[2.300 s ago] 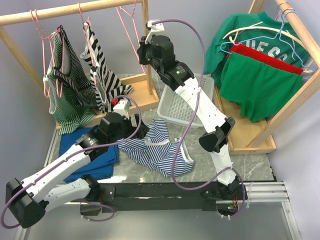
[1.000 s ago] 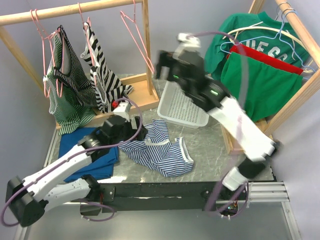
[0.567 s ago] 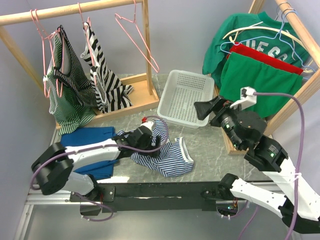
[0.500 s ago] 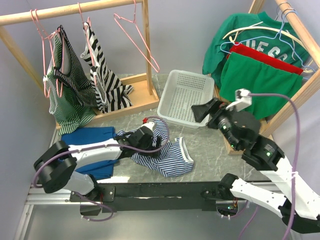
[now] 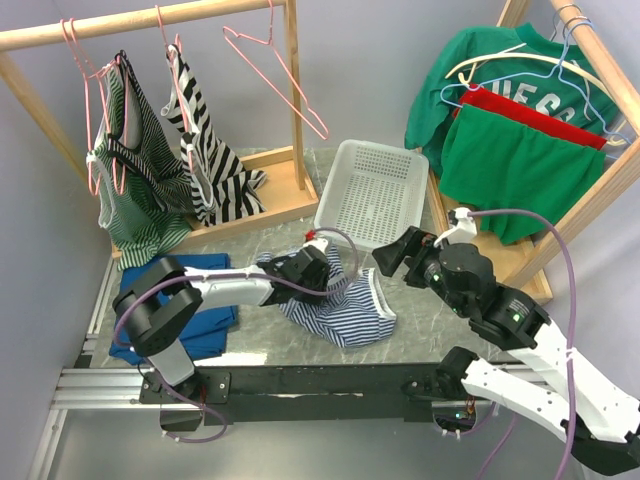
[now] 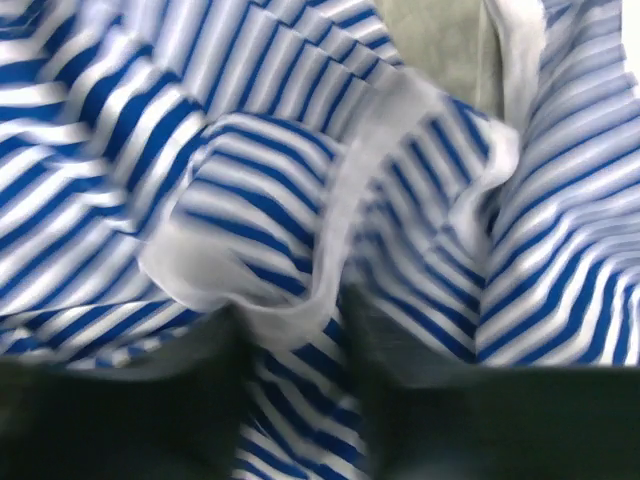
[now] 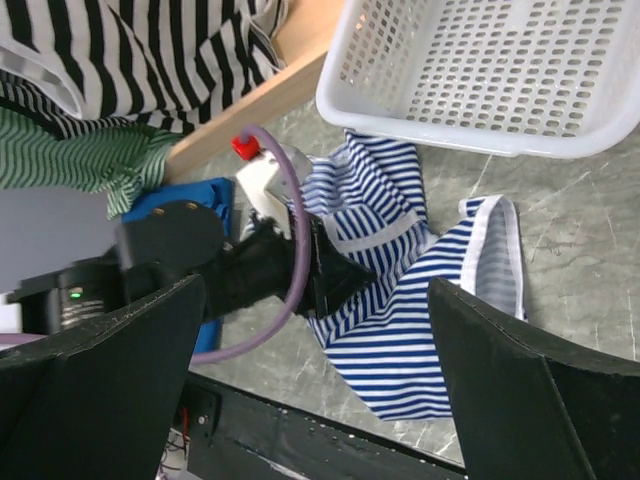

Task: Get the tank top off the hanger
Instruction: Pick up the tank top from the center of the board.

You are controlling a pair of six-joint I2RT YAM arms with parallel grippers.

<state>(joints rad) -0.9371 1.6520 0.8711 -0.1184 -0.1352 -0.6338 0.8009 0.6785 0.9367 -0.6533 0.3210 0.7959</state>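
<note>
From above: blue and white striped tank top [image 5: 345, 310] lying crumpled on the grey table [image 5: 260, 347], near the middle, just on the near side of the white basket [image 5: 372, 200]. Not on any hanger. Bare pink hanger [image 5: 278, 72] hooked on the wooden rail [image 5: 150, 20] at the far left, tilted. Further left on the same rail: a black and white striped top [image 5: 205, 150] and a green striped top [image 5: 130, 175]. Flat blue cloth [image 5: 205, 300] on the table, left of the tank top.

Left gripper [image 5: 325, 268] down low at the far left part of the tank top, touching it. Too small from above to make out the fingers.

Only from the left wrist: two dark fingers [image 6: 150, 400] at the bottom of the picture, one on each side of a raised fold with a white hem [image 6: 350, 180]. Partly closed around that fold. Cannot tell whether squeezing it tight or just standing beside it. Nothing but stripes and a scrap of table in that view.

Right gripper [image 5: 390, 256] up off the table by the far right corner of the tank top, close to the basket.

Only from the right wrist: its fingers [image 7: 120, 380] spread wide, holding nothing. Far below them the tank top, the left gripper on it, the basket and the blue cloth.
</note>
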